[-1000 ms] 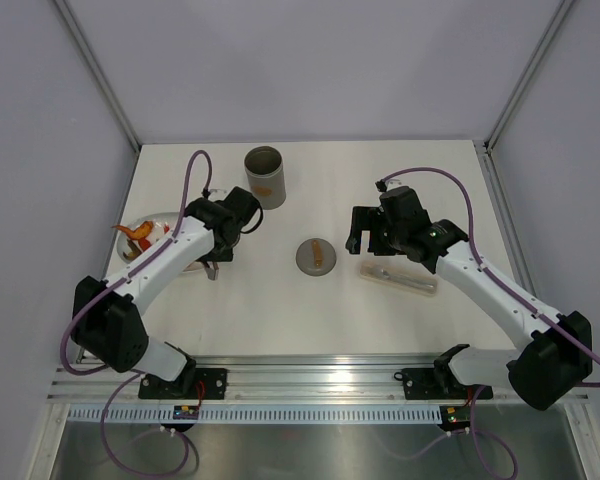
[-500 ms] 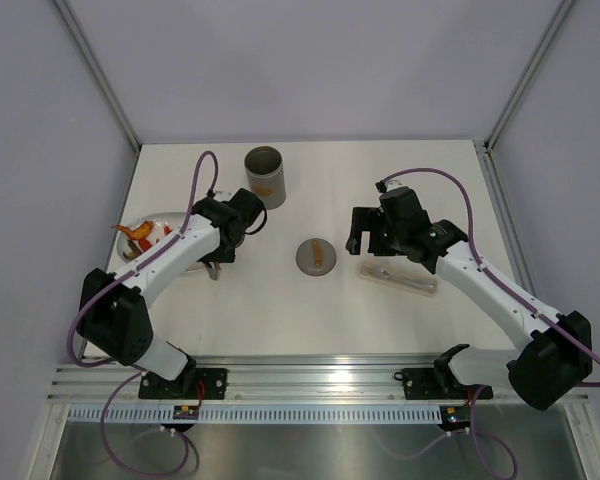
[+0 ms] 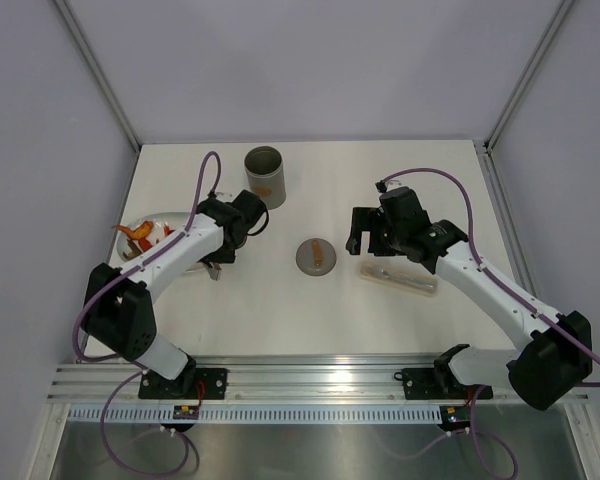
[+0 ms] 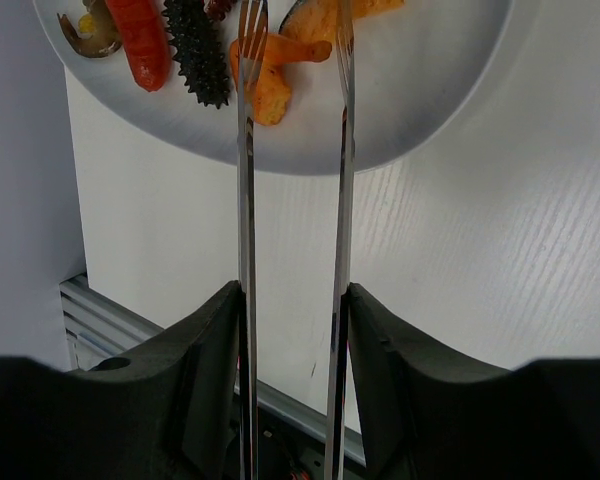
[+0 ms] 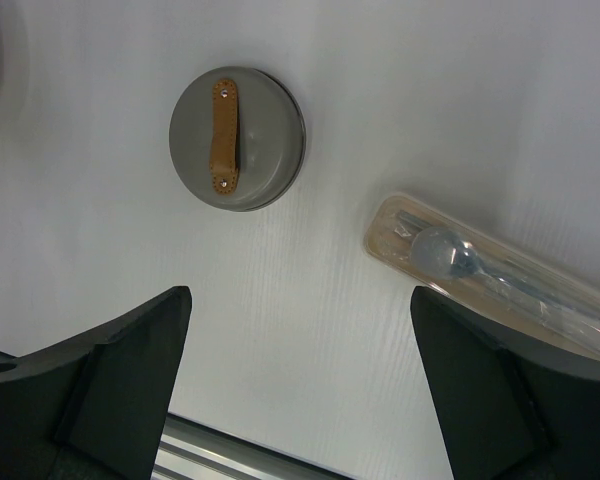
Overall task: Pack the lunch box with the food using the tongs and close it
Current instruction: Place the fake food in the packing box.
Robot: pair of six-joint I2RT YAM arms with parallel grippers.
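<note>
My left gripper (image 4: 292, 292) is shut on the tongs (image 4: 246, 200), pressing the two silver arms from outside. The arms stay apart and run up to the white plate (image 4: 430, 130). The tong tips straddle an orange piece of the food (image 4: 270, 85) without closing on it. In the top view the left gripper (image 3: 212, 262) sits just right of the plate (image 3: 128, 256), which holds the food (image 3: 137, 232). The grey lunch box (image 3: 265, 177) stands upright and uncovered at the back. Its lid (image 3: 317, 257) (image 5: 236, 138) lies on the table at the middle. My right gripper (image 3: 368, 240) (image 5: 300, 340) hovers open and empty right of the lid.
A red piece (image 4: 140, 40) and a dark spiky piece (image 4: 195, 50) also lie on the plate. A flat clear-wrapped packet (image 3: 398, 278) (image 5: 500, 275) with a spoon in it lies under the right arm. The table's left edge and side wall run close by the plate.
The left arm's elbow has swung slightly right while its gripper and the tongs stay by the plate. The right arm has not moved.
</note>
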